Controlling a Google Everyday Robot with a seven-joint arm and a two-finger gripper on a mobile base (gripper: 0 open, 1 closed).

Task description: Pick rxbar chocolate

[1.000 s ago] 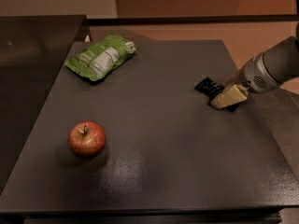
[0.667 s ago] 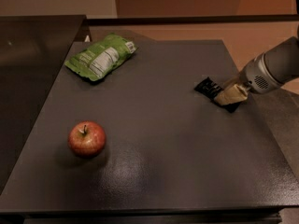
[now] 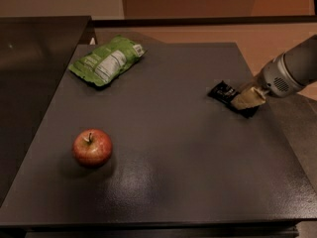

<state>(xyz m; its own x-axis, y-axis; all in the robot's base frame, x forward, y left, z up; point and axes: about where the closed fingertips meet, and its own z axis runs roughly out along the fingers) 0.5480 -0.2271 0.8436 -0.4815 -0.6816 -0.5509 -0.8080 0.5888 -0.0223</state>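
Note:
The rxbar chocolate is a small flat black wrapper lying on the dark table near its right edge. My gripper reaches in from the right on a grey arm. Its pale tip sits over the right end of the bar and hides that end. The left part of the bar shows. The bar lies flat on the table.
A red apple stands at the front left. A green crinkled snack bag lies at the back left. A darker counter adjoins the table on the left. The table's right edge is close behind the bar.
The gripper tip has shifted only slightly over the bar's right end. The bar, the apple and the bag have not moved.

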